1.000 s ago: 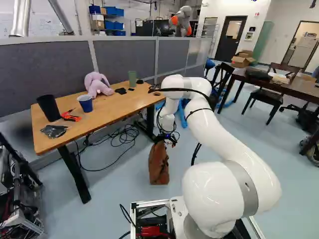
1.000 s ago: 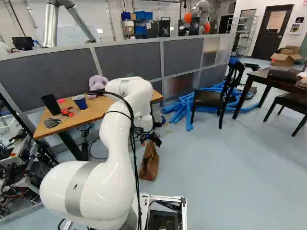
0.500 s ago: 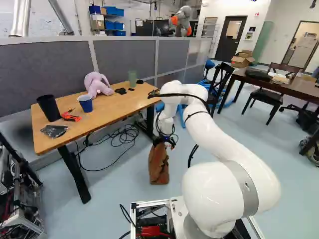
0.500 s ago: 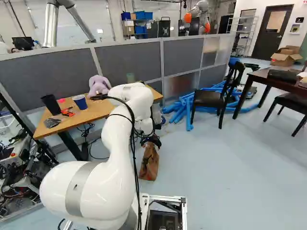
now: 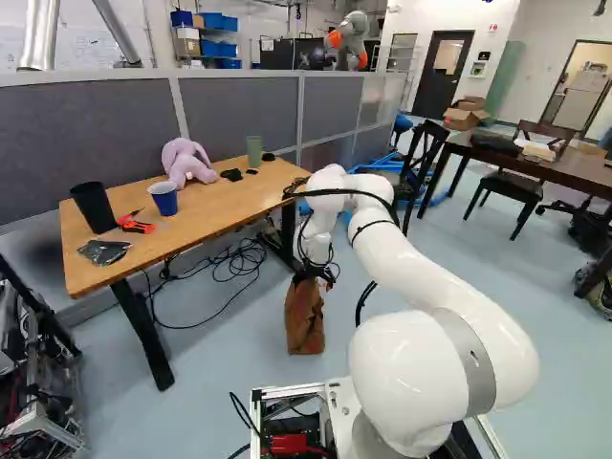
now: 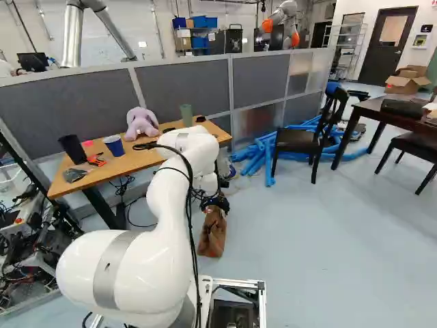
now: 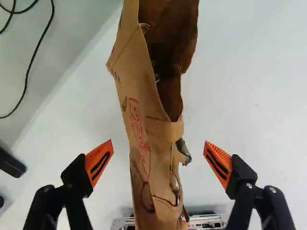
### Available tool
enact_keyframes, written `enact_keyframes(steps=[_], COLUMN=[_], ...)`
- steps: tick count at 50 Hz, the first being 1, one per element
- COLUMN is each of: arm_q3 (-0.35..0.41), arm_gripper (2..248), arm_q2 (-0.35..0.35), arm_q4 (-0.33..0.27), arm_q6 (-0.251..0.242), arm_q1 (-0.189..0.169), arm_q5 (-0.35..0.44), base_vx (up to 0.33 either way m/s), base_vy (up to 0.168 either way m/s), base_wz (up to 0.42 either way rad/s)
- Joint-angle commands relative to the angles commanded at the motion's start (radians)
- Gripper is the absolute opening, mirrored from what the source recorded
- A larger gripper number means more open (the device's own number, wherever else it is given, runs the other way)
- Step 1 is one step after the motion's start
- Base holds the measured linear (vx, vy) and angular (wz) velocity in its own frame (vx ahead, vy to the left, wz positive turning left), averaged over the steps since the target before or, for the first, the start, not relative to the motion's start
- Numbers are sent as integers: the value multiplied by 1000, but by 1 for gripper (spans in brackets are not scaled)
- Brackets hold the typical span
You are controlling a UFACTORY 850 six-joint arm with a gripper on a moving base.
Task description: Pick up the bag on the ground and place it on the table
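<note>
- The floor (image 6: 307, 260) carries the bag; nothing has been lifted.
- The worktop (image 5: 215, 206), where it must go, stands to the left, its right end farther off than the bag.
- My arm (image 5: 459, 301) reaches forward and down over the bag.
- The bag (image 7: 141, 115), brown and upright, runs lengthwise through my gap, roughly square to the way I close; that suits a pinch across its narrow width.
- My gripper (image 7: 158, 141) is open, one finger off each long side.
- The orange pads (image 7: 99, 163) touch neither side. I judge closing comes next, perhaps after a little lowering; too high, I might catch only the rim.
</note>
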Motion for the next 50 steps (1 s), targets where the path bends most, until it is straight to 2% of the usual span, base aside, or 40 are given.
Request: enact_keyframes(steps=[33, 44, 45, 49, 50], arm_q3=[-141, -156, -156, -157, -157], arm_gripper=[247, 247, 224, 224, 185], arm_q2=[-133, -147, -148, -148, -148], arm_q4=[0, 0, 0, 0, 0], arm_q6=[0, 0, 0, 0, 0], arm_q1=[4, 4, 4, 4, 4], arm_q5=[0, 0, 0, 0, 0], base_vx=[0, 0, 0, 0, 0], base_vy=[0, 0, 0, 0, 0], base_wz=[0, 0, 0, 0, 0])
